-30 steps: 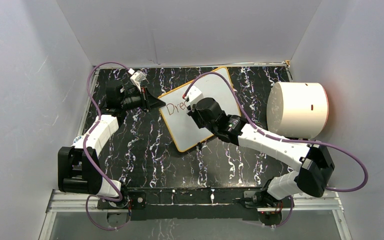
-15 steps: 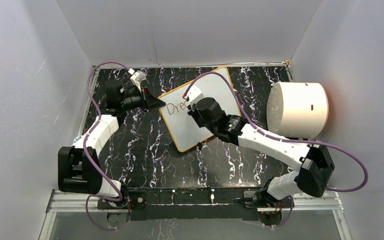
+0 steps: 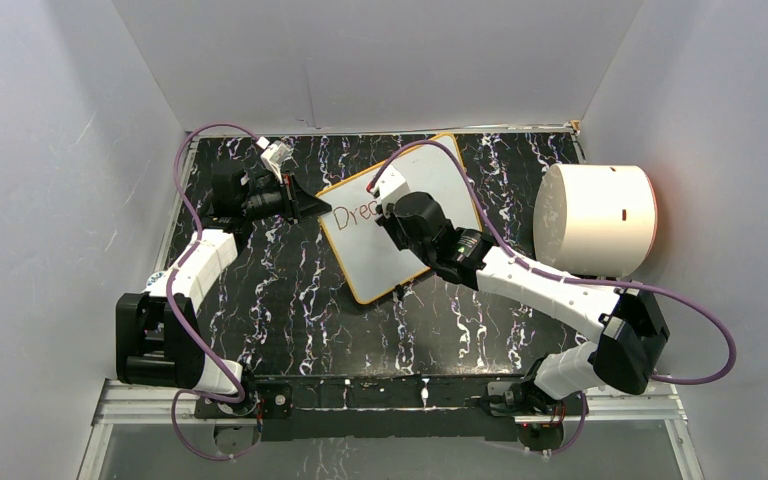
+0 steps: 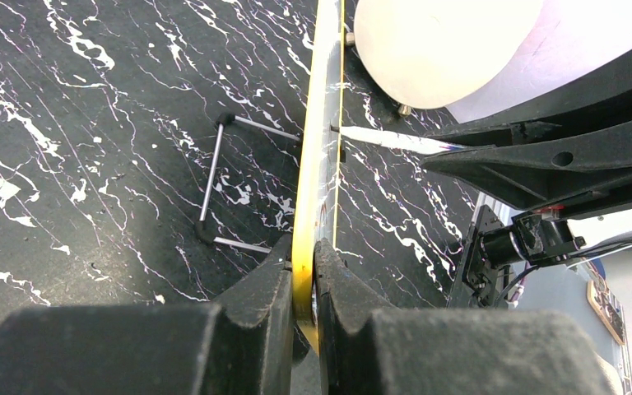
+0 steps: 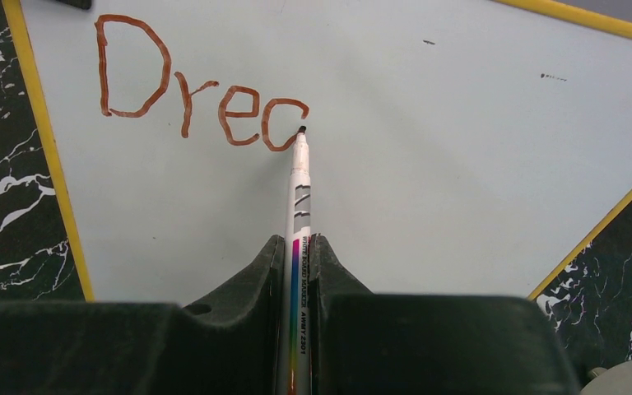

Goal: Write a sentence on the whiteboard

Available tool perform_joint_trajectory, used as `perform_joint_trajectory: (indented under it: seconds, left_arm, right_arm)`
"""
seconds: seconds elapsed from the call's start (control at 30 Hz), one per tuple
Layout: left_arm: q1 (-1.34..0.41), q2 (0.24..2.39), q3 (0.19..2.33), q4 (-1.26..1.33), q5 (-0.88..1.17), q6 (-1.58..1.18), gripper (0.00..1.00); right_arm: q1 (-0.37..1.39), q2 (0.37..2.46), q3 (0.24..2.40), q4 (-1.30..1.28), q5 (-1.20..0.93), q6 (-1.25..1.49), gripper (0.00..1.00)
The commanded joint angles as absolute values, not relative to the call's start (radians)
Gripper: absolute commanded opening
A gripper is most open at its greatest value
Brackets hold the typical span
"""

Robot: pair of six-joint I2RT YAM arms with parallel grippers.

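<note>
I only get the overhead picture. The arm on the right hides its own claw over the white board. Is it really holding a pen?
Observer: Yes. The right wrist view shows the right claw shut on a white marker, its tip touching the whiteboard.
Visitor: What does the writing say? I can barely read it.
Observer: The letters read "Drec" in reddish-brown, and the tip sits at the end of the last curve.
Visitor: Is the other arm just resting beside the board?
Observer: No. The left wrist view shows the left claw pinching the board's yellow rim.
</note>
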State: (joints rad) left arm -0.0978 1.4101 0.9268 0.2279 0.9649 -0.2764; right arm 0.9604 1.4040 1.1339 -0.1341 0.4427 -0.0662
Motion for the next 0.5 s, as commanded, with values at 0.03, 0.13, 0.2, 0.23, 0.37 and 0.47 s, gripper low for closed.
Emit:
perform_joint_trajectory:
  seconds: [0.03,0.13,0.2,0.23,0.37,0.47]
  left_arm:
    - [-0.127,1.447,0.909,0.13,0.903,-0.204,0.0]
    - [-0.127,1.447,0.91,0.129,0.904,-0.204,0.0]
    - [-0.127,1.446,0.91,0.129,0.903,-0.204,0.0]
    - [-0.127,1.446,0.91,0.129,0.904,-0.204,0.0]
    - [-0.127,1.446,0.909,0.129,0.903,-0.205,0.0]
    - [-0.127,1.447,0.91,0.129,0.904,-0.204,0.0]
  right_arm:
    - [0.95,1.404,1.181,-0.046,0.454,-0.087,0.0]
    - [0.948,1.407,1.186,-0.043,0.452,-0.086,0.0]
    - [0.948,1.407,1.187,-0.043,0.452,-0.088,0.0]
    - [0.949,1.407,1.187,-0.042,0.453,-0.088,0.0]
    - [0.948,1.412,1.187,-0.049,0.439,-0.086,0.0]
    - [0.948,1.414,1.186,-0.068,0.433,-0.081,0.0]
